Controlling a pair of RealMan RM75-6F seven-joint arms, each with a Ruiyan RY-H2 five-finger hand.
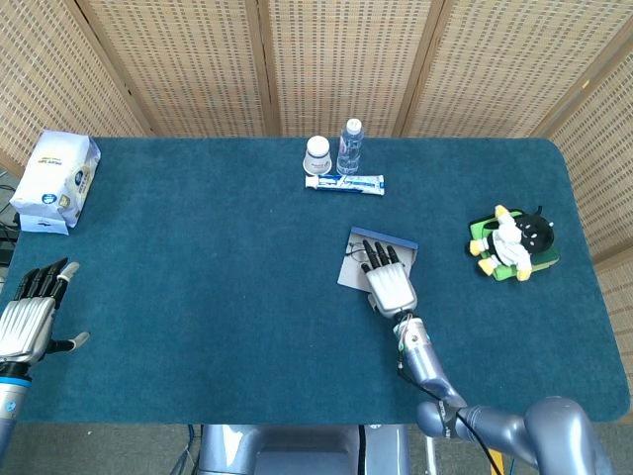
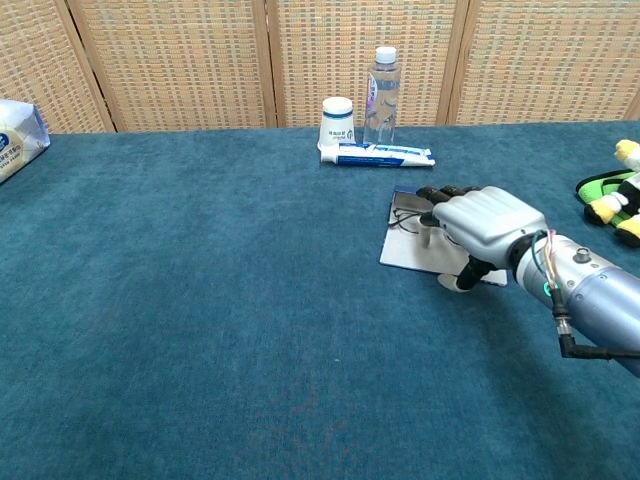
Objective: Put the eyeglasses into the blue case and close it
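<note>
The blue case lies open near the table's middle, its pale grey inside facing up; the chest view shows the case too. Thin wire eyeglasses lie in it, mostly hidden; a bit of the eyeglasses shows left of the fingers. My right hand lies palm-down over the case, fingers stretched toward its far blue edge and gripping nothing. In the chest view that right hand covers the case's right half. My left hand hovers open at the table's left front edge, far from the case.
At the back stand a white lidded bottle and a water bottle, with a toothpaste tube lying in front of them. A plush toy sits at the right. A tissue pack rests at the far left.
</note>
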